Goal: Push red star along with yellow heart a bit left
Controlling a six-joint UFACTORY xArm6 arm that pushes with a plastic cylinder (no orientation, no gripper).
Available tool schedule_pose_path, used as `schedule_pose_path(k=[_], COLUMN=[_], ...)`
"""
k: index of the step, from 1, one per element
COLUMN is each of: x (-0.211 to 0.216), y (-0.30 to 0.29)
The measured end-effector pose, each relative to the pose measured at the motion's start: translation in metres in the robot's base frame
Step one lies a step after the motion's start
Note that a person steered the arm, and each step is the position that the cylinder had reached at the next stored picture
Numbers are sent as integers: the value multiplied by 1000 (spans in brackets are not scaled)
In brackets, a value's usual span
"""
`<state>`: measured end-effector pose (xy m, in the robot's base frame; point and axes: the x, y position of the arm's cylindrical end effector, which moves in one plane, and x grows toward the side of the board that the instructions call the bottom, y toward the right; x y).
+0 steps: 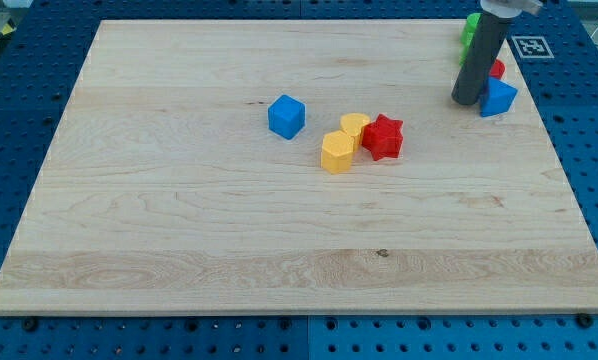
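Observation:
The red star (384, 137) lies right of the board's middle. The yellow heart (354, 125) touches its left side. A yellow hexagon block (337, 152) sits just below-left of the heart, touching it. My tip (467, 100) is at the view's upper right, well to the right of and a little above the red star, with bare board between them. The rod stands right beside a blue triangle block (498, 97).
A blue cube (287, 116) sits left of the heart. A red block (496, 70) and a green block (471, 30) are partly hidden behind the rod at the top right. The wooden board (179, 230) rests on a blue pegboard table.

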<state>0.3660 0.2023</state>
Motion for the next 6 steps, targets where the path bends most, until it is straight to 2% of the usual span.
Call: schedule_pose_path(k=[1, 2, 3, 4, 6], x=[37, 45, 45, 46, 16], y=[-26, -47, -47, -78, -131])
